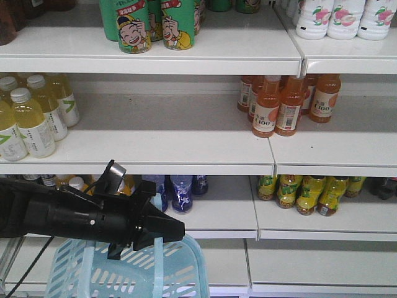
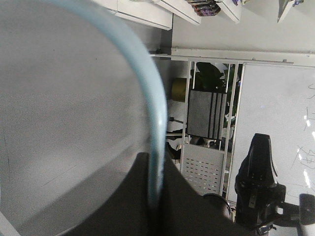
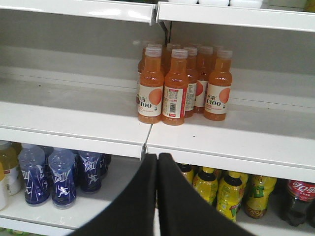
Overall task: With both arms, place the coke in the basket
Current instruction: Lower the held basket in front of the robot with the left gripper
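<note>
The pale blue basket (image 1: 105, 276) hangs at the bottom left of the front view, in front of the lowest shelf. My left gripper (image 1: 175, 230) is shut on its flat swing handle (image 1: 157, 270). In the left wrist view the handle (image 2: 153, 113) curves down and runs between the closed jaws of the left gripper (image 2: 155, 172). My right gripper (image 3: 157, 157) is shut with nothing in it, pointing at the shelf edge below the orange bottles. It does not show in the front view. The coke is at the far right of the lower shelf.
White shelves (image 1: 186, 149) hold orange juice bottles (image 3: 174, 88), blue bottles (image 3: 61, 177), yellow-green bottles (image 3: 229, 194) and pale yellow bottles (image 1: 31, 118). A dark cola bottle with a red label (image 3: 298, 194) stands at the far right of the lower shelf.
</note>
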Controlling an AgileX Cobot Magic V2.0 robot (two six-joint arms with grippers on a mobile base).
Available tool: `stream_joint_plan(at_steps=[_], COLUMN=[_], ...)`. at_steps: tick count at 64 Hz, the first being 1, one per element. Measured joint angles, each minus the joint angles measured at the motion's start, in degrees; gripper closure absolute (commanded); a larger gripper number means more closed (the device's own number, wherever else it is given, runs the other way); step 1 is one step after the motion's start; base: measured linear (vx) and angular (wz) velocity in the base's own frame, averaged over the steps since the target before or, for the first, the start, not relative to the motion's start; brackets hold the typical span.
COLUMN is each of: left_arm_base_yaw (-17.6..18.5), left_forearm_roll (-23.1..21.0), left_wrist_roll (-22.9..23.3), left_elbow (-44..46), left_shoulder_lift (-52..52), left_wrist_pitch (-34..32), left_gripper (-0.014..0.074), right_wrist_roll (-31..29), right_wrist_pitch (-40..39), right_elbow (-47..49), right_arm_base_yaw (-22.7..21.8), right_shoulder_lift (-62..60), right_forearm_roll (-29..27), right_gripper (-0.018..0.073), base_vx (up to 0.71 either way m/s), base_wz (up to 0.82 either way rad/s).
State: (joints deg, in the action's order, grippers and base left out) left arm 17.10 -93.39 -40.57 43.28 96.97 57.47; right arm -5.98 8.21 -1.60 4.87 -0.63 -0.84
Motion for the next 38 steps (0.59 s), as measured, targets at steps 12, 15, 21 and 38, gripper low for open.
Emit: stream_joint_plan(at_steps=[12,15,21,38], left_arm_base_yaw=[2.03,2.59,3.54,3.59], left_forearm_roll=[0.64,0.64,0.77,0.77], left_wrist_roll=[-0.16,-0.16,-0.16,-0.16], left_elbow=[-0.06,-0.12,-0.16,-0.16], left_shoulder_lift=[0.0,0.0,0.0,0.0], left_wrist_pitch=[0.56,0.62,0.68,0.72], left_gripper=[0.0604,0.0604,0.0604,0.0604], right_wrist_roll=[0.0,0.0,0.0,0.0], right_wrist_pitch=[0.0,0.0,0.0,0.0], right_elbow=[0.0,0.0,0.0,0.0], right_arm_base_yaw=[0.0,0.0,0.0,0.0], right_shoulder_lift=[0.0,0.0,0.0,0.0], right_forearm_roll=[0.0,0.0,0.0,0.0], right_gripper=[0.0569,0.0569,0.0569,0.0569], base_vx=[0.0,0.0,0.0,0.0], base_wz=[0.0,0.0,0.0,0.0])
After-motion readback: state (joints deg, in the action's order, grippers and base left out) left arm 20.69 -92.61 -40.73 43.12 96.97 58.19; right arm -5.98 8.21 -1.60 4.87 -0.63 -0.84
